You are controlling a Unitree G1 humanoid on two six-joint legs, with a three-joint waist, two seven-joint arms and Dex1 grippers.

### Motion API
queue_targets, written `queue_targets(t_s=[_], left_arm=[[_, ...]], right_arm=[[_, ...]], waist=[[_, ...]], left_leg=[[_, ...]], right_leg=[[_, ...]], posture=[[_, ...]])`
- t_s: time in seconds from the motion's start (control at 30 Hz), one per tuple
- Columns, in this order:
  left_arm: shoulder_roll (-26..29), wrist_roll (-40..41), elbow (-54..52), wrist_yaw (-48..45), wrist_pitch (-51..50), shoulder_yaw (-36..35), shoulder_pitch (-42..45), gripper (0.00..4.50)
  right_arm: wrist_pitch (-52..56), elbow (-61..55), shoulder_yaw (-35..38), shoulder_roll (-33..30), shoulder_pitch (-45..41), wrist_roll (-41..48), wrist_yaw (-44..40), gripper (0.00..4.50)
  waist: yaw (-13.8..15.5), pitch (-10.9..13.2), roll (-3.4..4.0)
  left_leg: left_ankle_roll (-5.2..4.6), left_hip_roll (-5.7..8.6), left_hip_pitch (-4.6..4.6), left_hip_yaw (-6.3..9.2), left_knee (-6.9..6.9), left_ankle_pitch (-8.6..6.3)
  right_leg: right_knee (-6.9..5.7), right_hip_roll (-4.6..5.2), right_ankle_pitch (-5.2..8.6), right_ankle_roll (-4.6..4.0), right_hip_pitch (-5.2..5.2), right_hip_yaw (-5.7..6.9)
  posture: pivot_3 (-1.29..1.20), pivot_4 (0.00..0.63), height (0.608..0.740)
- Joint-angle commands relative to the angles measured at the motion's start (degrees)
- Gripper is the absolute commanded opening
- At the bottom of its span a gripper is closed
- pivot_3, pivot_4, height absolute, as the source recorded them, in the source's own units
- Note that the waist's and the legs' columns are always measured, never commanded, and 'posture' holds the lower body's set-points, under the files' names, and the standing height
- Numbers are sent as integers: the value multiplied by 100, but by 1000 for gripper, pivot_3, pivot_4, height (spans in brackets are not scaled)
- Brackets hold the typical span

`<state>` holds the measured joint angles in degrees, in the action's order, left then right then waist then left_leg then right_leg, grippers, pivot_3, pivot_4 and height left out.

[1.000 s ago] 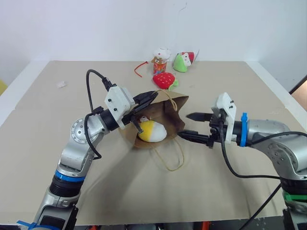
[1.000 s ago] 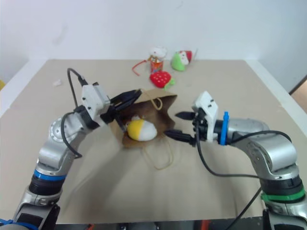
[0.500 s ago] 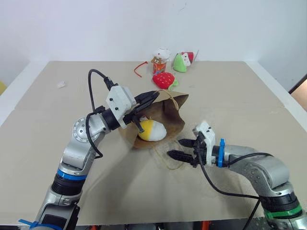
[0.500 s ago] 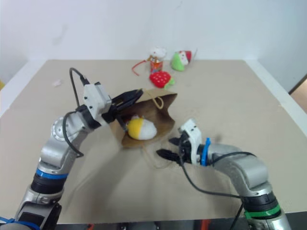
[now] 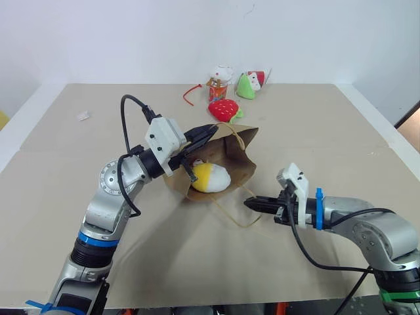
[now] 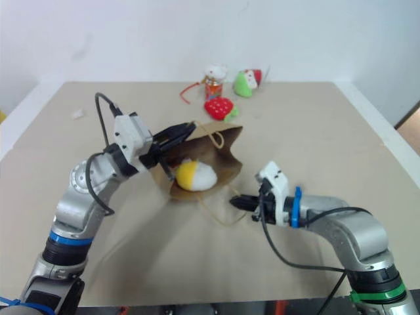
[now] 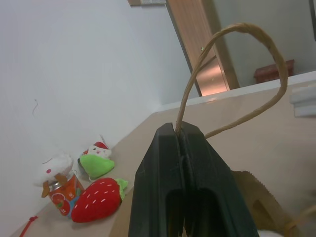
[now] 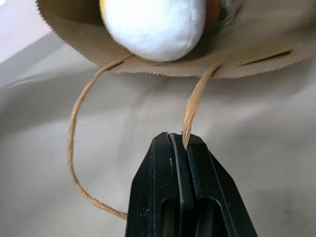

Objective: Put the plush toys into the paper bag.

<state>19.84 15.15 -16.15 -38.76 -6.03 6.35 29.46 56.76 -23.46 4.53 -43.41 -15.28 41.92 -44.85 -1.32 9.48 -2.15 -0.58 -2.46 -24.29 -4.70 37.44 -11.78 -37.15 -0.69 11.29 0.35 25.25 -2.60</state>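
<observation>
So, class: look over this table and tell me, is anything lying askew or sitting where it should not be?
The paper bag lies tipped on its side, mouth held open, with each gripper shut on one cord handle. The yellow-and-white toy sits at the mouth. The strawberry toy and two more toys remain outside, near the far edge.

Robot test room or lab, bare white wall (image 5: 131, 39), table (image 5: 315, 118) covered in plain beige sheet, loose cables on arms, wooden door (image 7: 197, 44) at room edge

No writing to read here.
The small can (image 5: 218, 87) at the back has red marks, too small to make out.
</observation>
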Motion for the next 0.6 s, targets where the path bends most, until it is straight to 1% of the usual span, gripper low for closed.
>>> queue_targets(t_s=[0.03,0.13,0.2,0.27,0.4,0.47,0.6], left_arm=[[48,5,92,18,151,-194,271,0],[131,-13,387,-47,283,-304,464,0],[100,2,548,-60,305,-301,646,0],[26,25,645,-34,276,-274,737,0],[-119,-20,821,38,313,-209,678,0],[-219,-61,857,98,303,-162,651,0],[-469,-142,874,220,260,-4,603,0]], right_arm=[[288,-215,851,-421,-591,574,-61,33],[473,-142,1221,-989,-1022,821,-237,33],[738,-57,1454,-1330,-1472,1175,-318,33],[883,-17,1492,-1586,-1782,1293,-362,33],[1290,115,1473,-2018,-2074,1499,-382,33],[1402,129,1438,-2120,-2112,1634,-479,33],[1061,155,797,-1983,-2124,1232,-494,33]], waist=[[1,0,0],[2,1,2],[1,1,1],[0,3,3],[4,2,-1],[4,2,2],[-1,1,1]], left_leg=[[0,1,0,-1,0,0],[0,1,2,5,2,0],[0,2,-1,2,-1,0],[0,2,-1,-1,-4,-1],[-2,2,-2,6,-7,-3],[-2,3,-4,3,-7,-3],[-3,2,-2,0,-5,-3]], right_leg=[[0,0,-1,1,0,-2],[1,-1,8,-14,-4,0],[0,-1,7,-12,2,-2],[0,0,-2,3,3,-3],[6,3,3,1,-1,-2],[6,5,2,1,2,-3],[6,4,1,4,2,-4]], posture=[[0,150,740],[0,150,740],[0,150,740],[0,150,740],[0,150,740],[0,150,740],[0,150,740]])
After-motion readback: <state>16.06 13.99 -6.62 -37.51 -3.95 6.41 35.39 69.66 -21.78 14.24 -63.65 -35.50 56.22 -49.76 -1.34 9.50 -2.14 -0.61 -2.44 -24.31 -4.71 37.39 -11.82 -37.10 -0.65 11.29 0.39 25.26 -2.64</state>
